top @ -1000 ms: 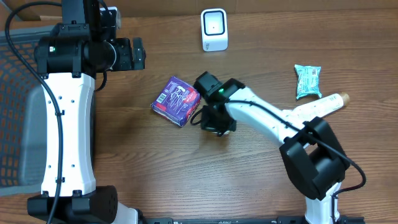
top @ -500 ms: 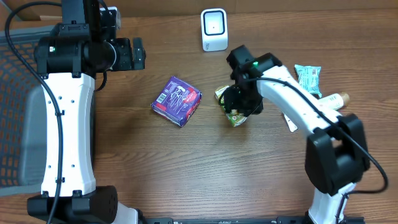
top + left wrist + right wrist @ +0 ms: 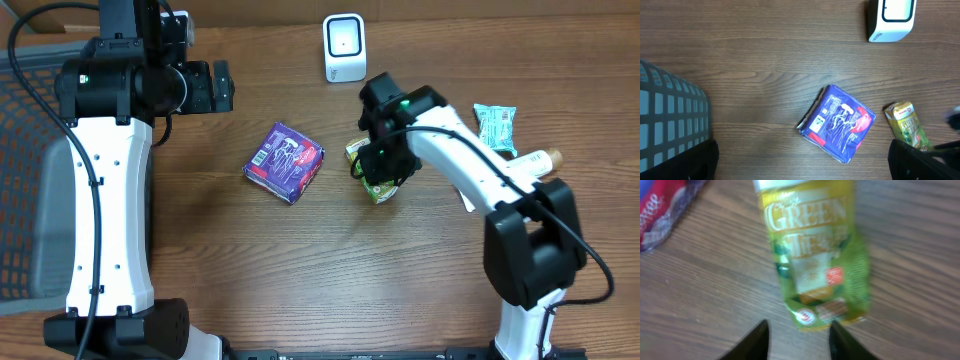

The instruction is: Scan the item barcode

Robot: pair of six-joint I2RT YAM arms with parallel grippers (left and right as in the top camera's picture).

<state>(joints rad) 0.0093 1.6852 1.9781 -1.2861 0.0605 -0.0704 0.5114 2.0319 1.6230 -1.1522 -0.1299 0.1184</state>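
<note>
Basically pick-up stage, nothing scanned yet. Green tea packet (image 3: 815,260) lies flat on the wooden table (image 3: 300,270), printed face up, between the purple packet (image 3: 285,162) and the right arm's base side, and below the white scanner (image 3: 345,47) with a clear gap to it. Right gripper (image 3: 799,330) hovers directly over the packet; in the right wrist view its two fingertips (image 3: 761,336) are parted, with only table showing in the gap and the packet's lower end just past them, so it is spread a little and gripping nothing. That view is blurred, so contact with the foil is hard to rule out, but no pinch is visible. Left gripper (image 3: 802,150) is parked up near the table's left side, fingers spread wide, empty, well apart from everything.

No barcode visible on the packet's upper face, so probably it sits on the underside or an edge; can't tell from here.

Next move as I judge it: drop the right fingers down either side of the packet across its narrow width, close on it, lift, then carry it up toward the scanner and turn the coded face to the scanner's window. Packet looks soft and crinkly, so the grip may slide or fold it
</note>
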